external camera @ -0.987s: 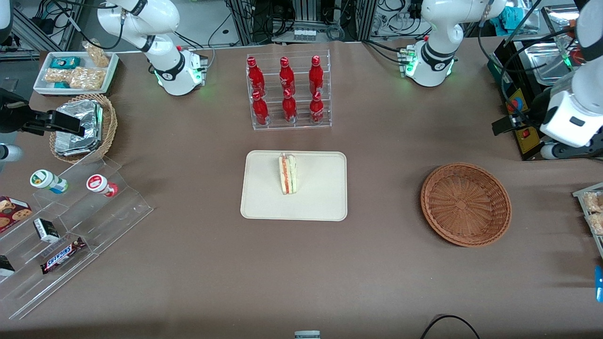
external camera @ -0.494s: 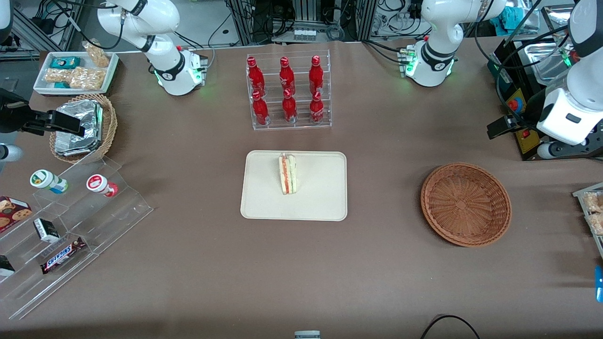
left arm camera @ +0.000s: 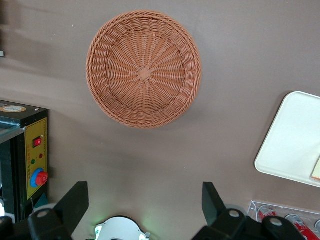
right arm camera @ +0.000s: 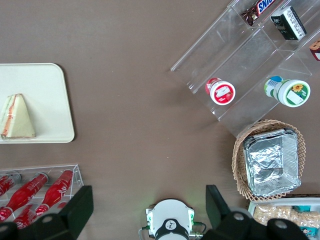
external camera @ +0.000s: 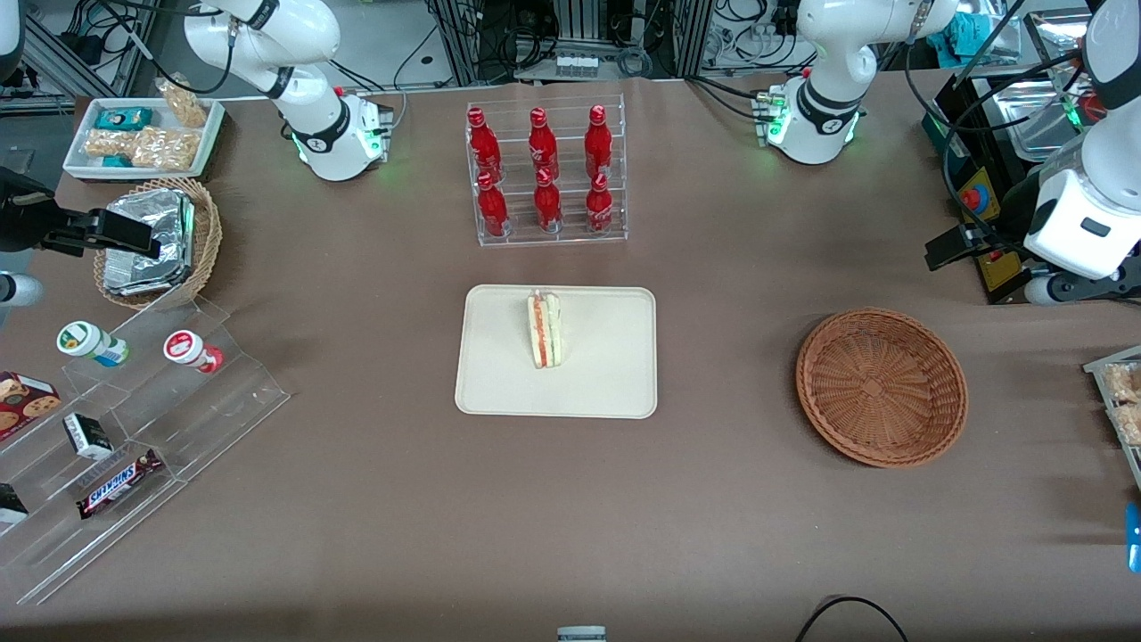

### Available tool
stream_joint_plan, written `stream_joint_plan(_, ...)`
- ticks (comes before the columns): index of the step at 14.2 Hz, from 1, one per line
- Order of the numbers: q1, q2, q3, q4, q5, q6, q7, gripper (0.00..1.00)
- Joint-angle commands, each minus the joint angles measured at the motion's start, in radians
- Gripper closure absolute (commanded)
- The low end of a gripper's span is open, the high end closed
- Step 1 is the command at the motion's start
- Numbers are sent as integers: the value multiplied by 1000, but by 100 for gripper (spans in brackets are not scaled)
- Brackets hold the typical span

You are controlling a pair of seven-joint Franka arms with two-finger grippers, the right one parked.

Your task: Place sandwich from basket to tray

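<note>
Cream-beige and flat, the tray (external camera: 606, 392) lies at the middle of the brown table (external camera: 713, 535), and on it rests the sandwich (external camera: 544, 330) — a triangular wedge of white bread with orange-red and green filling layers, lying near the tray's centre. In the right wrist view the same wedge (right arm camera: 16, 118) shows lying flat on the tray (right arm camera: 45, 90). The reddish-brown woven basket (external camera: 881, 386) sits well apart from the tray, toward the working arm's end of the table, and holds nothing; the left wrist view looks straight down into its bare woven bowl (left arm camera: 143, 69), with one rounded corner of the tray (left arm camera: 292, 142) showing nearby. The left arm's gripper (left arm camera: 145, 200) hangs high above the table, near the basket and farther from the front camera than it; its two dark fingers (left arm camera: 75, 200) stand spread wide apart with nothing between them. A clear rack of red bottles (external camera: 545, 169) stands farther from the front camera than the tray. Toward the parked arm's end — a lighter wicker basket with foil packets (external camera: 151, 241) and a clear stepped display stand (external camera: 134, 428) of snacks.
</note>
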Motion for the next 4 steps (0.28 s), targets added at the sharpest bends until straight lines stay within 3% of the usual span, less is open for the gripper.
stream_joint_plan(1, 10, 26, -4, 28, -8, -5, 3, 0)
stream_joint_plan(4, 8, 30, -4, 28, 0, -7, 6, 0)
